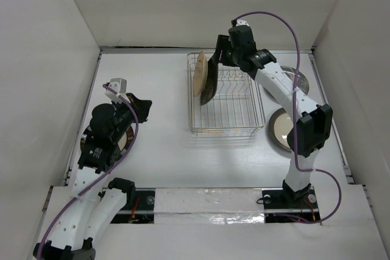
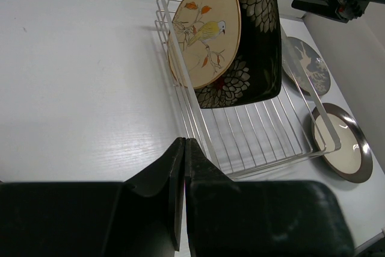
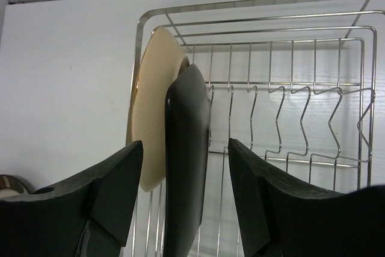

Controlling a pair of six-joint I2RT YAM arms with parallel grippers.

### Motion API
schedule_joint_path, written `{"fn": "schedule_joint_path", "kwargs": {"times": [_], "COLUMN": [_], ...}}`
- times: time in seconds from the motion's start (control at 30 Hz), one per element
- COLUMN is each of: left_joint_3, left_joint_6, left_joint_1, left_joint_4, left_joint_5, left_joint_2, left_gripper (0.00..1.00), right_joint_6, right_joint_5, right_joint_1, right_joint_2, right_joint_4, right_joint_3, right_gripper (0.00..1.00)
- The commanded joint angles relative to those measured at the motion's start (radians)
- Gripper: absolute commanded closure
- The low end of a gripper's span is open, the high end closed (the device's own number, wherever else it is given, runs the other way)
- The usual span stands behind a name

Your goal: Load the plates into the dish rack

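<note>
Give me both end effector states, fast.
Left end effector: closed, empty.
Right end effector: open, straddling the black square plate without gripping it.

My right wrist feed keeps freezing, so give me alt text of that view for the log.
The right hand is open, one dark finger on each side of a black plate that stands on edge in the wire dish rack, touching neither. A tan plate stands beside it at the rack's end, white table beyond.
</note>
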Motion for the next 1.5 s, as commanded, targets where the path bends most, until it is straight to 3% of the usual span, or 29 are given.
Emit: {"fn": "schedule_joint_path", "kwargs": {"times": [0.0, 0.27, 0.33, 0.5, 0.77, 0.87, 0.97, 1.0, 1.13, 1.47], "left_joint_3": [-0.007, -0.007, -0.008, -0.008, -0.010, -0.010, -0.010, -0.010, -0.010, -0.011], "left_joint_6": [0.004, 0.004, 0.004, 0.004, 0.004, 0.004, 0.006, 0.004, 0.004, 0.006], "left_joint_1": [-0.003, -0.003, -0.003, -0.003, -0.003, -0.003, -0.003, -0.003, -0.003, -0.003], "left_joint_4": [0.045, 0.048, 0.048, 0.051, 0.051, 0.048, 0.048, 0.048, 0.047, 0.047], "left_joint_5": [0.011, 0.016, 0.015, 0.016, 0.016, 0.015, 0.013, 0.013, 0.013, 0.016], "left_joint_2": [-0.004, 0.002, 0.001, 0.006, 0.004, 0.002, 0.001, 0.002, 0.001, 0.004], "left_gripper": [1.00, 1.00, 1.00, 1.00, 1.00, 1.00, 1.00, 1.00, 1.00, 1.00], "right_joint_6": [0.017, 0.019, 0.008, -0.036, -0.079, -0.075, -0.068, -0.068, -0.079, -0.156], "right_joint_5": [-0.040, -0.100, -0.103, -0.167, -0.178, -0.178, -0.151, -0.139, -0.063, 0.078], "right_joint_1": [-0.015, -0.047, -0.047, -0.037, 0.028, 0.028, 0.028, 0.028, 0.037, 0.065], "right_joint_2": [-0.082, -0.139, -0.159, -0.180, -0.096, -0.079, -0.067, -0.059, -0.047, -0.009], "right_joint_4": [0.100, 0.153, 0.153, 0.147, 0.107, 0.115, 0.121, 0.117, 0.090, 0.003], "right_joint_3": [-0.018, -0.082, -0.102, -0.219, -0.224, -0.207, -0.172, -0.158, -0.078, 0.105], "right_gripper": [0.36, 0.30, 0.35, 0.37, 0.36, 0.48, 0.70, 0.82, 0.98, 1.00]}}
